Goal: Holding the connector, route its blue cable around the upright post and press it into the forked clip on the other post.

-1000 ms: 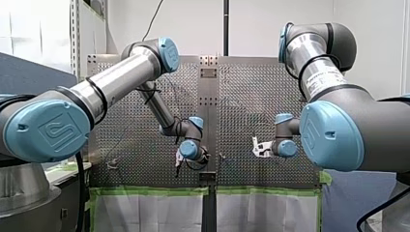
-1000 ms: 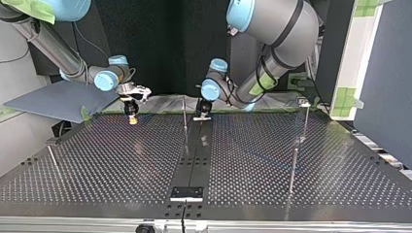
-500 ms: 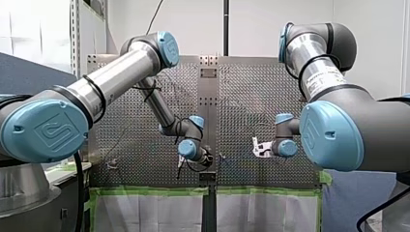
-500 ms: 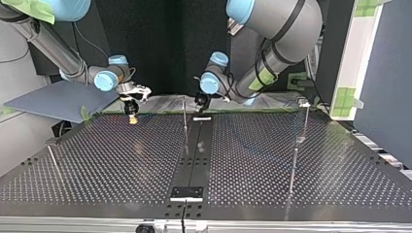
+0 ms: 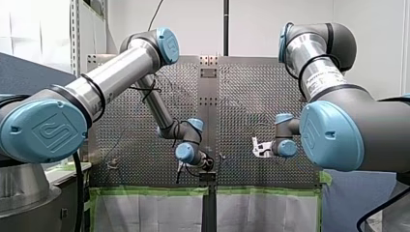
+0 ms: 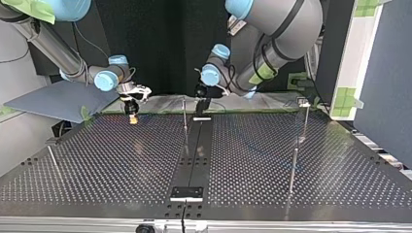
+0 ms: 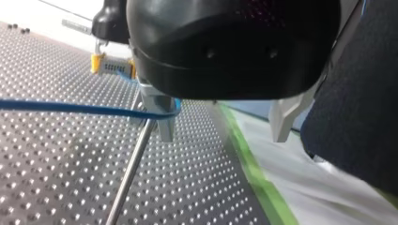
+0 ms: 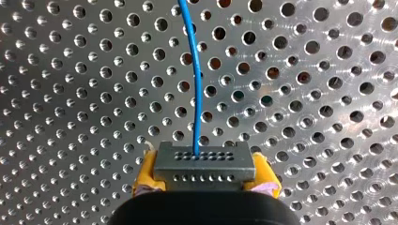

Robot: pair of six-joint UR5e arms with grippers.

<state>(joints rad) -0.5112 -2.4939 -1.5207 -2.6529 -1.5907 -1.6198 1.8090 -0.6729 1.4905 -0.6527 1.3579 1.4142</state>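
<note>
In the front view, you see my left gripper (image 5: 206, 165) at about 6 o'clock on the bench (image 5: 251, 92). It is a dark lump half hidden behind its own wrist, so its fingers cannot be read there. My right gripper (image 5: 256, 147) hangs at 3 o'clock from it, well apart, and what it carries is too small to make out. The big near joints cut off both edges of the bench.

In the top view the sides are crossed. My right gripper is at 10 o'clock, its yellow pads (image 6: 132, 119) pointing down just above the bench. My left gripper is near 12 o'clock, just beside the upright post (image 6: 184, 116). A second post (image 6: 304, 121) stands at 3 o'clock with a clip (image 6: 304, 101) on top, too small for you to see its fork.

Only the wrist views show the wiring. In the left wrist view my left gripper's fingers stand spread, grasping nothing. The blue cable (image 7: 70, 107) curls round the metal finger (image 7: 162, 119) just where the upright post meets it, and you cannot tell whether cable and post touch. Beyond them is the connector (image 7: 114, 67).

The right wrist view shows my right gripper's fingers clenched on the connector, with the blue cable leaving its face straight ahead.

Compared with a second ago, my left gripper now stands higher above the white plate (image 6: 202, 118) and has turned. My right gripper has not moved.
</note>
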